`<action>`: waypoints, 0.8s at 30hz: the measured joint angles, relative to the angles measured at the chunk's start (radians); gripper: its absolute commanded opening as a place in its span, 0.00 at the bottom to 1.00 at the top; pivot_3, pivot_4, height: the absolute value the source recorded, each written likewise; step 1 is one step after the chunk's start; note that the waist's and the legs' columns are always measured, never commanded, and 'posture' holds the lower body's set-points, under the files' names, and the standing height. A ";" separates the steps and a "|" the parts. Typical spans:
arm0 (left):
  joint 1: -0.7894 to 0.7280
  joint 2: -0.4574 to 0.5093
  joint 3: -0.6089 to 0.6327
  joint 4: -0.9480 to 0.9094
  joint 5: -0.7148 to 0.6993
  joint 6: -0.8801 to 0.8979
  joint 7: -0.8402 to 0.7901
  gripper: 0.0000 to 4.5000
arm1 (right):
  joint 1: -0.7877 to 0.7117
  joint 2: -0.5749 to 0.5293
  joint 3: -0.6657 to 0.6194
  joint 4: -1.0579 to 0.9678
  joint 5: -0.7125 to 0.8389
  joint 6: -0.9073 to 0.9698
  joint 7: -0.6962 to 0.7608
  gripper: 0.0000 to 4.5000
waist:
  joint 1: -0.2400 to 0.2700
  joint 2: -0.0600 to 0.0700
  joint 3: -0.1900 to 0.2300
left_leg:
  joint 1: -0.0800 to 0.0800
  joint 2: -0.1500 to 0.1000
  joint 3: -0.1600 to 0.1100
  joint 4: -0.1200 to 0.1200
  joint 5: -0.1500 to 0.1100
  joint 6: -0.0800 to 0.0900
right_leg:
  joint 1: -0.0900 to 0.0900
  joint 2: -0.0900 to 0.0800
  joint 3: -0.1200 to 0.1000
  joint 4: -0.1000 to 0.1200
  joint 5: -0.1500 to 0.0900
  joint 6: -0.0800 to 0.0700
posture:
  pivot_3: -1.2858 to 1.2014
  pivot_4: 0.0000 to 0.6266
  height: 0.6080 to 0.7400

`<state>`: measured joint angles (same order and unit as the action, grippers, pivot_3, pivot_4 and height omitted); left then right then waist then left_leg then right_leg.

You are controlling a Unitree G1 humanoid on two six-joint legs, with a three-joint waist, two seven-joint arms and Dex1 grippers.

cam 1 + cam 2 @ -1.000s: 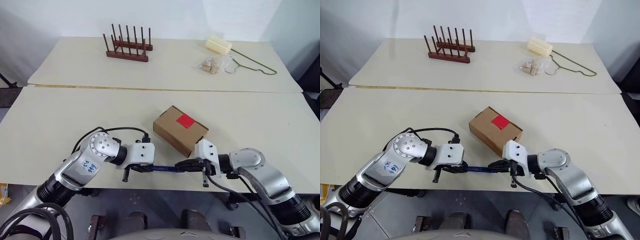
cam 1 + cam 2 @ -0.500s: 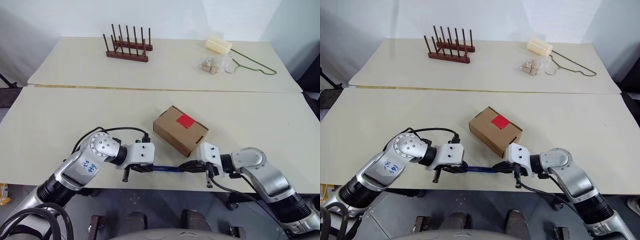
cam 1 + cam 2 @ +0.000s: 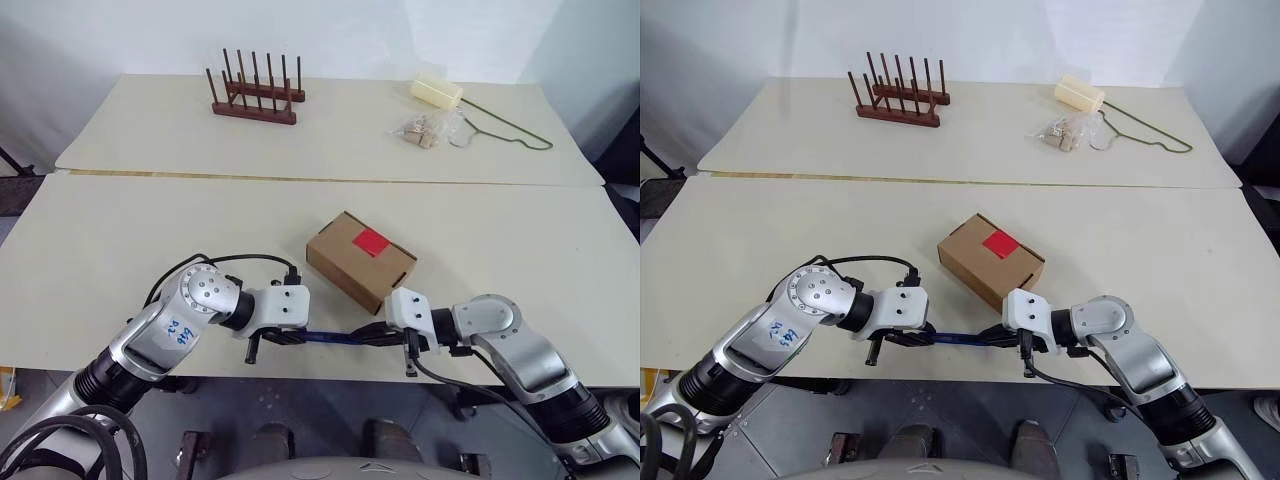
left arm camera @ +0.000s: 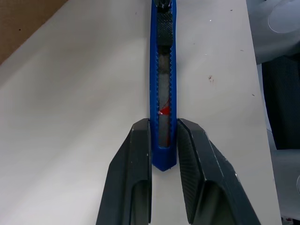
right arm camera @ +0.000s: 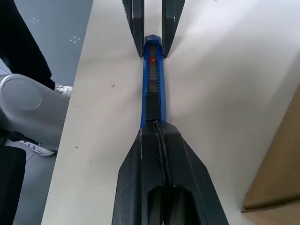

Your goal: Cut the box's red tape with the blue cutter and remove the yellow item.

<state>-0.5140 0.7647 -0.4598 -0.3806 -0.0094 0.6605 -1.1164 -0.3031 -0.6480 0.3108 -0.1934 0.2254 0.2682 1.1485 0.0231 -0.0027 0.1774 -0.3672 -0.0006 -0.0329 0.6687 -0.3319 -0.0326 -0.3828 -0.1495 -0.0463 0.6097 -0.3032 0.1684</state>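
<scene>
Cutter work sits at the near edge of the front table (image 3: pixel 120 240): the blue cutter (image 3: pixel 335 338) lies lengthwise along that edge, held between the two arms. From the left wrist view, the left gripper (image 4: pixel 163 140) has its two black fingers (image 4: pixel 136 159) pinching the butt end of the cutter, one pad on each side of the blue body. From the right wrist view, the right gripper (image 5: pixel 159 133) has its fingers pressed together with no gap between them, their tips meeting the cutter's other end right at the ribbed black slider (image 5: pixel 152 105) (whether they truly clamp the tip or only butt against it, I cannot tell). Just beyond the cutter, slightly toward the right arm, stands the box (image 3: pixel 360 260), closed, turned at an angle to the table edge, with the red tape (image 3: pixel 371 240) on its top face. The yellow item cannot be made out. On the far table (image 3: pixel 330 130) stand a dark wooden peg rack (image 3: pixel 255 92), a pale cream block (image 3: pixel 437 92), a small clear bag of bits (image 3: pixel 422 129) and a thin green wire hanger (image 3: pixel 505 127), all well apart from the arms.
</scene>
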 measured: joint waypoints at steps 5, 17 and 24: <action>-0.005 -0.001 -0.003 0.001 0.000 0.003 0.000 0.10 | -0.009 0.044 0.043 -0.011 -0.007 0.028 -0.010 0.00 | 0.001 0.000 0.000 | 0.000 0.000 0.000 0.000 0.000 0.000 | 0.000 0.000 0.000 0.000 0.000 0.000 | 0.52 0.24 1.00; -0.006 -0.007 -0.009 0.002 0.000 0.007 0.003 0.10 | -0.033 0.103 0.102 -0.030 -0.014 0.132 -0.053 0.00 | 0.002 0.000 0.000 | -0.001 0.000 -0.001 0.002 0.000 0.000 | 0.000 0.000 0.000 0.001 0.000 0.000 | 0.52 0.24 1.00; -0.003 -0.005 -0.007 -0.001 0.000 0.008 0.006 0.10 | -0.012 0.020 0.001 -0.058 0.034 0.150 -0.037 0.00 | 0.002 0.000 0.000 | -0.001 0.000 -0.001 0.002 0.000 0.000 | 0.000 0.000 0.000 0.001 0.000 0.000 | 0.52 0.24 1.00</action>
<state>-0.5166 0.7602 -0.4673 -0.3819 -0.0090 0.6684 -1.1102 -0.3148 -0.6279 0.3117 -0.2512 0.2595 0.4185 1.1119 0.0250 -0.0026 0.1772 -0.3680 -0.0009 -0.0339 0.6703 -0.3320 -0.0324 -0.3827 -0.1495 -0.0464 0.6104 -0.3032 0.1685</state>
